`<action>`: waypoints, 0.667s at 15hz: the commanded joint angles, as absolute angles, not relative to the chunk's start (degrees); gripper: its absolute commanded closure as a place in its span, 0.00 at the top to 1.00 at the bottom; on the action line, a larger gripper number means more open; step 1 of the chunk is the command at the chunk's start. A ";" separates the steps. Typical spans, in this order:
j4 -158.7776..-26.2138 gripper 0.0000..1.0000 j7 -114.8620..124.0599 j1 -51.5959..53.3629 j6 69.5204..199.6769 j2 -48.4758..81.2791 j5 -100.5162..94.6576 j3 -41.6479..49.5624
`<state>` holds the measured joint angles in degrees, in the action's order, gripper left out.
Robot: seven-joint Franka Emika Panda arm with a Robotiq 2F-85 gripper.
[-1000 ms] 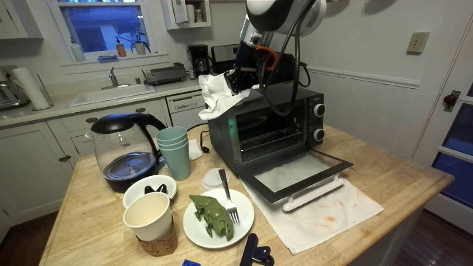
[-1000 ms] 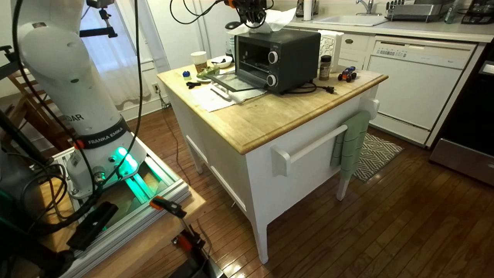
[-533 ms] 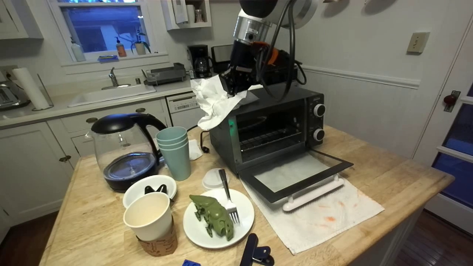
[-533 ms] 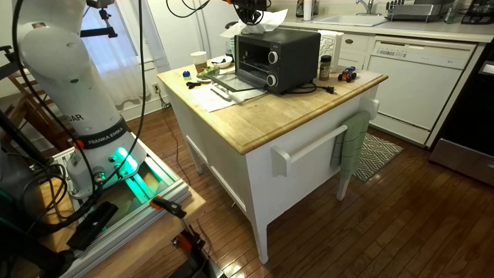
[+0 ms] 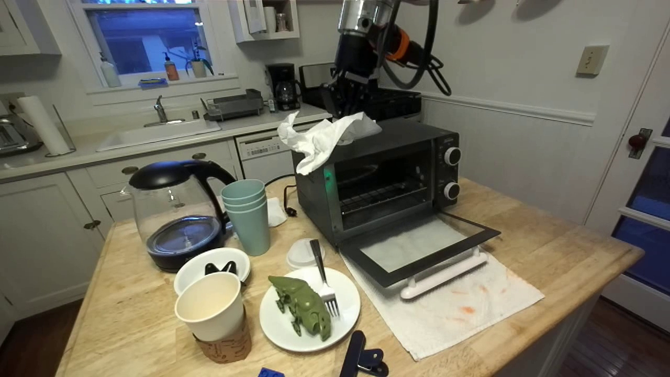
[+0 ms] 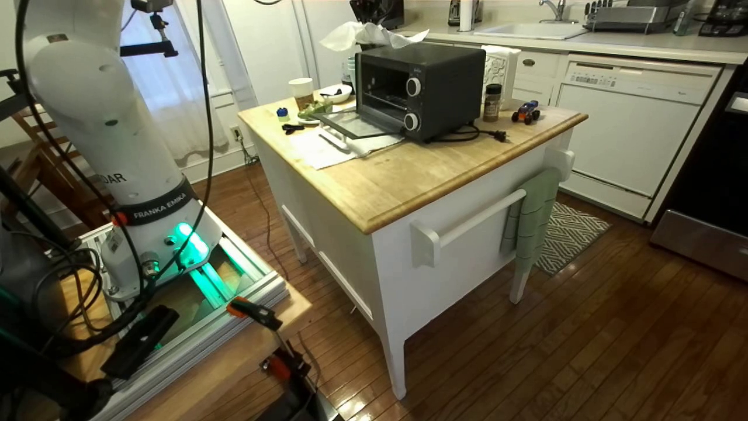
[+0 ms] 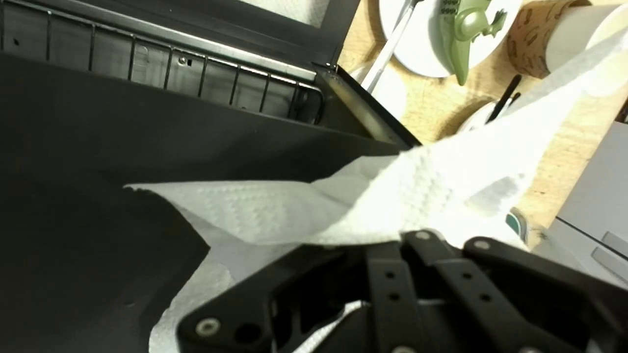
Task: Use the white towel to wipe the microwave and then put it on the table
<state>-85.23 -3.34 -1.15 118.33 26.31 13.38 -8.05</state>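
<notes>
My pincer [image 7: 412, 245] pinched the towel [image 5: 323, 138] over the top edge of the oven [image 5: 411, 138], one corner hanging beside it. I had just risen, and that corner had come higher up the oven's side: likely between wiping strokes, with laying it on the table [image 5: 555, 238] still to come.

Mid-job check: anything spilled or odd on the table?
Orange smears stain the paper towel partly under the open toaster oven door, possibly a spill. A green toy reptile lies on the plate beside the fork, where food belongs.
</notes>
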 commanded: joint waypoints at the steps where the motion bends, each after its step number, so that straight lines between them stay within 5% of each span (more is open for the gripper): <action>1: -89.07 0.01 -5.97 -1.89 121.62 20.46 15.90 -7.17; 10: -94.56 0.01 -1.45 -1.56 135.09 18.30 9.41 -0.68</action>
<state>-91.15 -3.67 -1.83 129.11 18.01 12.00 -2.55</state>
